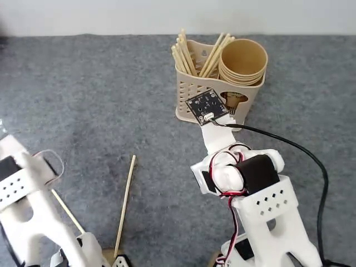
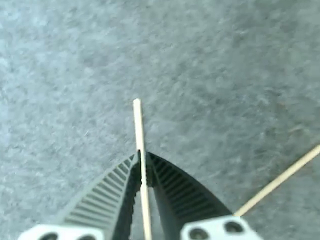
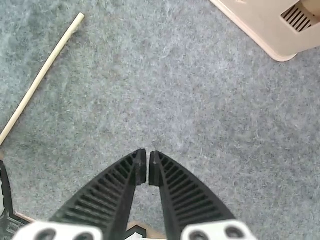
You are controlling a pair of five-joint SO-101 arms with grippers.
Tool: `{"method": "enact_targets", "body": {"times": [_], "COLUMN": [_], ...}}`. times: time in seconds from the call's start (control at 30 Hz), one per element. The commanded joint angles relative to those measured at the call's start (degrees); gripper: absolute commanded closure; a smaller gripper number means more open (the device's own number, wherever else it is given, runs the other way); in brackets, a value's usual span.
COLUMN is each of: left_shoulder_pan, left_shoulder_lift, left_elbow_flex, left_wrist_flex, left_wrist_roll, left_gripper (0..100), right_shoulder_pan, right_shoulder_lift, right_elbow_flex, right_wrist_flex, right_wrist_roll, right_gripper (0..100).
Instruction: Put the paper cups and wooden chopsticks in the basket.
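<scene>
The beige basket (image 1: 192, 92) stands at the back of the table, with several wooden chopsticks (image 1: 186, 53) and a stack of paper cups (image 1: 243, 60) in it. My left gripper (image 2: 142, 156) is shut on one chopstick (image 2: 138, 125), held just above the grey mat; that stick (image 1: 68, 211) shows slanting beside the left arm at the front left. A second chopstick (image 1: 125, 204) lies loose on the mat, also seen off to the side as a chopstick (image 2: 280, 180) and a chopstick (image 3: 42, 75). My right gripper (image 3: 145, 161) is shut on nothing, well above the mat in front of the basket (image 3: 270, 27).
Grey felt mat (image 1: 83, 100) covers the table. The right arm's body (image 1: 250, 178) and its black cable (image 1: 311, 161) occupy the front right. The left arm's white body (image 1: 28, 206) fills the front left corner.
</scene>
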Motion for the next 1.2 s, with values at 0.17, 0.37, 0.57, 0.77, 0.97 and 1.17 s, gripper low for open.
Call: {"method": "enact_targets", "body": {"times": [0.17, 0.37, 0.57, 0.77, 0.97, 1.17], "left_shoulder_pan": [-3.69, -0.97, 1.14, 1.14, 0.88, 0.88], "left_shoulder_lift": [-0.7, -0.62, -0.62, -0.62, -1.14, -1.14], "left_elbow_flex": [15.96, 24.66, 27.38, 27.38, 26.77, 23.16], "left_wrist_flex": [-12.4, -23.74, -26.99, -26.99, -25.49, -20.48], "left_wrist_roll": [-8.18, -8.0, -7.91, -7.91, -7.91, -7.91], "left_gripper": [98, 98, 98, 95, 83, 83], "right_shoulder_pan": [-0.13, -0.13, -0.13, -0.13, -0.13, -0.22], "right_shoulder_lift": [-1.63, -1.63, -1.63, -1.63, -1.63, -1.63], "right_elbow_flex": [-0.35, -0.35, -0.35, -0.35, -0.35, -0.35], "right_wrist_flex": [0.13, 0.13, 0.13, 0.13, 0.22, 0.13], "right_wrist_roll": [-0.53, -0.53, -0.53, -0.53, -0.53, -0.53], "right_gripper": [96.5, 96.5, 96.5, 96.5, 96.5, 96.5]}}
